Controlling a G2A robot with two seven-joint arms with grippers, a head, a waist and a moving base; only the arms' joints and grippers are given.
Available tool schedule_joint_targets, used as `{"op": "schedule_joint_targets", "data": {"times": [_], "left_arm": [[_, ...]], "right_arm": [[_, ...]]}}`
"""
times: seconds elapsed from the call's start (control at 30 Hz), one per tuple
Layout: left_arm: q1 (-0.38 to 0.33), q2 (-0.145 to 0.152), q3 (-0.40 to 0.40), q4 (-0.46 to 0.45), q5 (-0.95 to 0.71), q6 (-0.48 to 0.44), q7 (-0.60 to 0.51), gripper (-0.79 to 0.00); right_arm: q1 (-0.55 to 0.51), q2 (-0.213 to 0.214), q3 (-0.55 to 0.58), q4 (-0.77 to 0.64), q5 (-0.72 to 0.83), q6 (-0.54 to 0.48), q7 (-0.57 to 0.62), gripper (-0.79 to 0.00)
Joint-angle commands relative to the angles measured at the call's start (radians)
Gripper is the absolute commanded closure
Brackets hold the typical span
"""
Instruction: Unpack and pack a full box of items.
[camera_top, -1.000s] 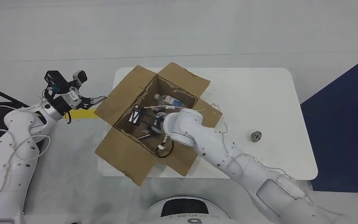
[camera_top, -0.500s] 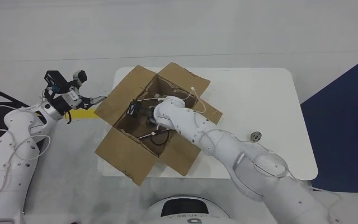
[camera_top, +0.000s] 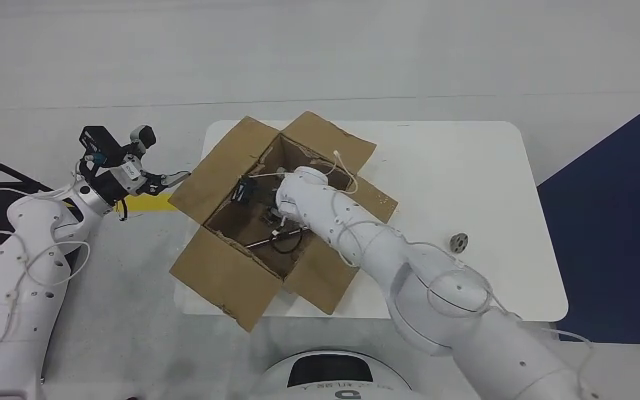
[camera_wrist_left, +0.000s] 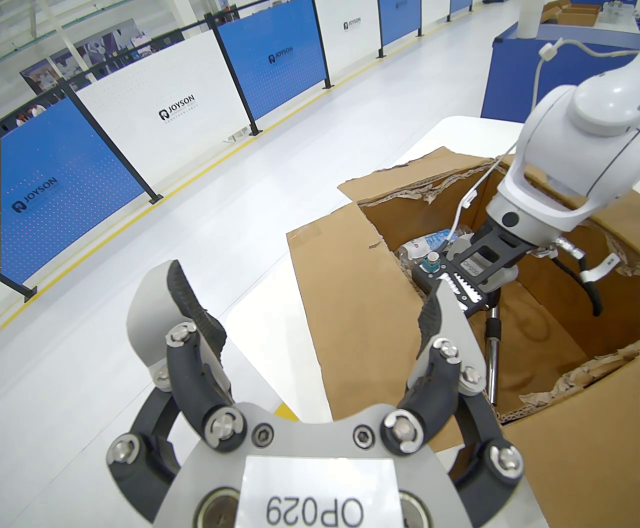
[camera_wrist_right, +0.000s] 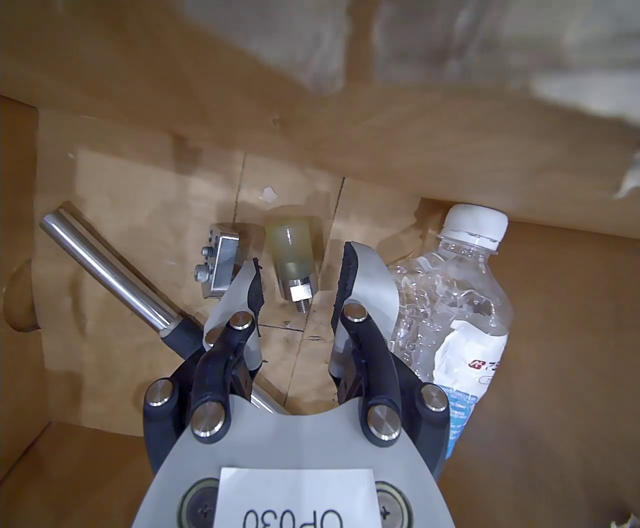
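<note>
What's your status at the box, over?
Left tool open outside the box. Right tool open inside it, lined up on a small plug, not gripped. Bottle and metal block close beside its fingers.

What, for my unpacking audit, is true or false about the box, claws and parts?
The right claw is inside the open brown cardboard box. True.
It is shut on the clear plastic bottle with a white cap. False: open, gripping nothing; the bottle lies beside it.
The left claw is open, holding nothing. True.
The shiny metal rod with a black grip lies on the white table. False: it lies in the box.
A small grey round part sits on the table outside the box. True.
</note>
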Motion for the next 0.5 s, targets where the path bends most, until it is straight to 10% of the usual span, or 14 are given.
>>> {"op": "schedule_joint_targets", "data": {"times": [0.0, 0.3, 0.4, 0.47], "left_arm": [[0.0, 0.0, 0.0, 0.0, 0.0, 0.0, 0.0, -0.785], [0.0, 0.0, 0.0, 0.0, 0.0, 0.0, 0.0, -0.785], [0.0, 0.0, 0.0, 0.0, 0.0, 0.0, 0.0, -0.785], [0.0, 0.0, 0.0, 0.0, 0.0, 0.0, 0.0, -0.785]], "right_arm": [[0.004, -0.012, -0.001, 0.03, 0.001, -0.014, -0.015, -0.339], [0.017, -0.053, 0.0, 0.136, 0.005, -0.067, -0.064, -0.274], [0.023, -0.061, 0.003, 0.156, 0.004, -0.056, -0.072, 0.0], [0.03, -0.063, 0.008, 0.165, 0.008, -0.06, -0.089, 0.0]]}}
